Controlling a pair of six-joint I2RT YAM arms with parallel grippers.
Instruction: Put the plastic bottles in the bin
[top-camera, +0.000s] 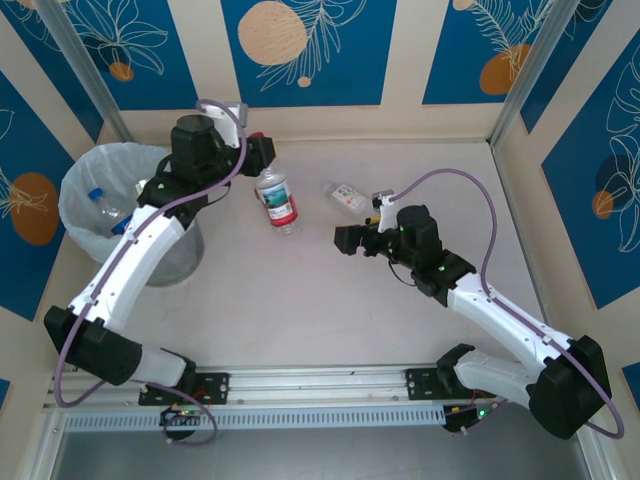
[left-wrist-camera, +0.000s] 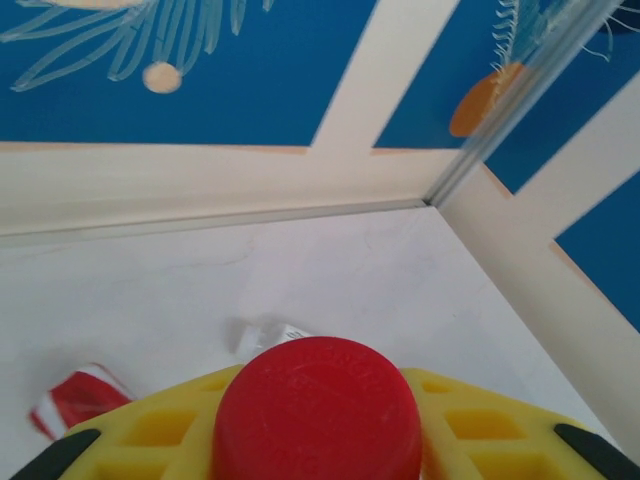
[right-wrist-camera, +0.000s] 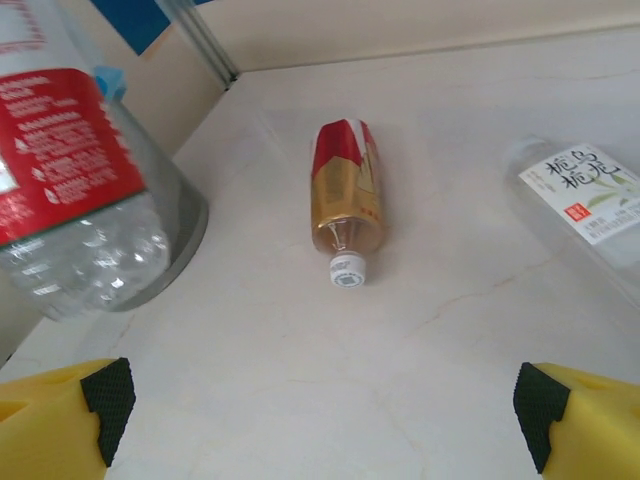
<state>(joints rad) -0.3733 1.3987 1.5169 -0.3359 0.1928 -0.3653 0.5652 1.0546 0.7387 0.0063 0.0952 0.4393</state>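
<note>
My left gripper (top-camera: 262, 155) is shut on the red cap (left-wrist-camera: 316, 410) of a clear plastic bottle with a red label (top-camera: 277, 200). That bottle hangs above the table, right of the bin (top-camera: 100, 165), and looms at the upper left in the right wrist view (right-wrist-camera: 70, 160). The yellow fingers (left-wrist-camera: 150, 430) hug the cap on both sides. A red-and-gold bottle (right-wrist-camera: 346, 200) lies on the table, its white cap towards my right gripper (right-wrist-camera: 320, 410). A white-labelled bottle (top-camera: 348, 196) (right-wrist-camera: 580, 195) lies to its right. The right gripper (top-camera: 358, 228) stands wide open and empty over the table.
The grey bin has a white bag liner and holds a bottle with a blue cap (top-camera: 97, 196). Its grey wall (right-wrist-camera: 195, 225) shows behind the hanging bottle. Blue patterned walls and metal corner posts (top-camera: 525, 65) close the table in at the back and sides.
</note>
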